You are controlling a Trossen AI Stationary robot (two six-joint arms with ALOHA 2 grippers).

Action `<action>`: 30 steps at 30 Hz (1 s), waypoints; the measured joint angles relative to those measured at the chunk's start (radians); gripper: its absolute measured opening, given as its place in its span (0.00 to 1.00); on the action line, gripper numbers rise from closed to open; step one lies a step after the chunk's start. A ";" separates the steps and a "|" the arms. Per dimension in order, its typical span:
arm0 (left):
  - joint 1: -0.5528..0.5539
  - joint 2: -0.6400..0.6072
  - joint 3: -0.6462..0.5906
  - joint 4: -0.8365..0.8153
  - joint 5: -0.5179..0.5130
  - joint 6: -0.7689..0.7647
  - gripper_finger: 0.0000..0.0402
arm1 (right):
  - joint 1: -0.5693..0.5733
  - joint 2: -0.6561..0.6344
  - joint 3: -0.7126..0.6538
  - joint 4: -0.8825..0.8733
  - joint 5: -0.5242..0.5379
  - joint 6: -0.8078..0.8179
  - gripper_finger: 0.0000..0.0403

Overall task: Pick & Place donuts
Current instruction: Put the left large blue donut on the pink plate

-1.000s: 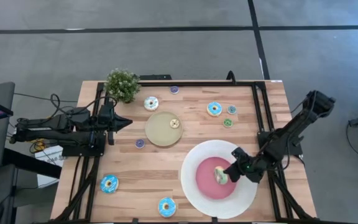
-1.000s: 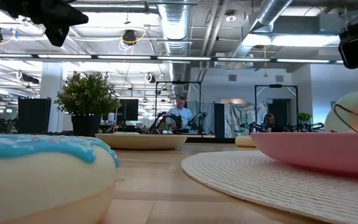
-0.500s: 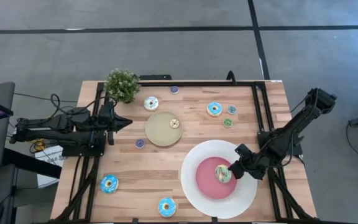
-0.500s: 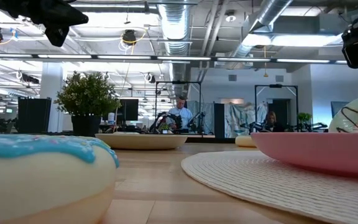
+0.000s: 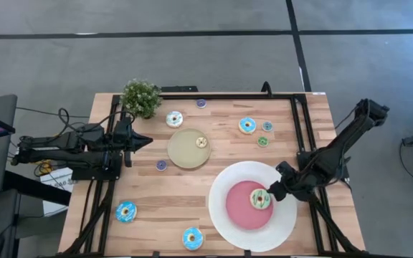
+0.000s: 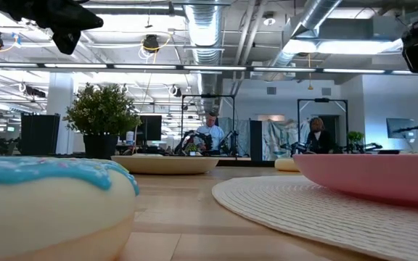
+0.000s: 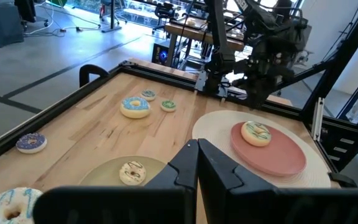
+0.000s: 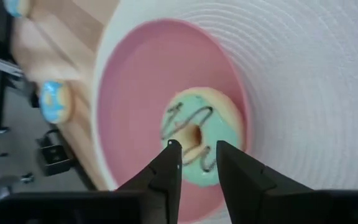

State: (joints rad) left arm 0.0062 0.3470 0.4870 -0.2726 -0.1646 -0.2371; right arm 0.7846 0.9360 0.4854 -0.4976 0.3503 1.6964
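Note:
A green-iced donut (image 8: 199, 144) with dark drizzle lies flat on the pink plate on the big white placemat (image 5: 224, 188). My right gripper (image 8: 196, 149) hangs open just above the donut's right side (image 5: 259, 199), its fingertips apart and touching nothing. At the table's left edge, my left gripper (image 5: 148, 140) stays shut and empty. Other donuts rest on the wood: blue-iced ones (image 5: 126, 211) (image 5: 192, 238) (image 5: 247, 125), a white one (image 5: 174, 119), and tiny ones (image 5: 161, 165) (image 5: 263, 141). One small cream donut (image 5: 201, 142) sits on the tan plate (image 5: 185, 152).
A potted plant (image 5: 141, 97) stands at the far left. A black frame rail (image 5: 292, 129) runs round the tabletop. In the low view a blue donut (image 6: 49, 203) fills the near left and the plate's pink rim (image 6: 369, 174) hides the green donut.
My right gripper has opened and let go of the green donut, then drawn back toward the table's right edge and a little up. The donut, held on edge a second ago, has tipped over and now lies flat on the pink plate.

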 joint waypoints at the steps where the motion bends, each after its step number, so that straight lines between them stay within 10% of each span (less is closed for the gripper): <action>1: 0.000 0.000 0.000 0.000 0.000 0.000 0.00 | -0.005 -0.018 0.000 0.000 0.003 -0.001 0.23; 7: 0.000 0.000 0.000 0.000 0.000 0.000 0.00 | -0.064 -0.110 0.000 0.011 0.035 -0.048 0.23; 19: 0.000 0.001 0.000 0.002 -0.018 0.024 0.02 | -0.331 -0.092 0.001 0.412 0.448 -0.549 0.23; 30: 0.000 0.021 -0.001 0.032 -0.039 0.055 0.46 | -0.577 0.134 0.002 0.874 0.436 -0.900 0.28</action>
State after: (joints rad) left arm 0.0063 0.3679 0.4862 -0.2408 -0.2036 -0.1817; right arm 0.2076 1.0698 0.4870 0.3759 0.7860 0.7969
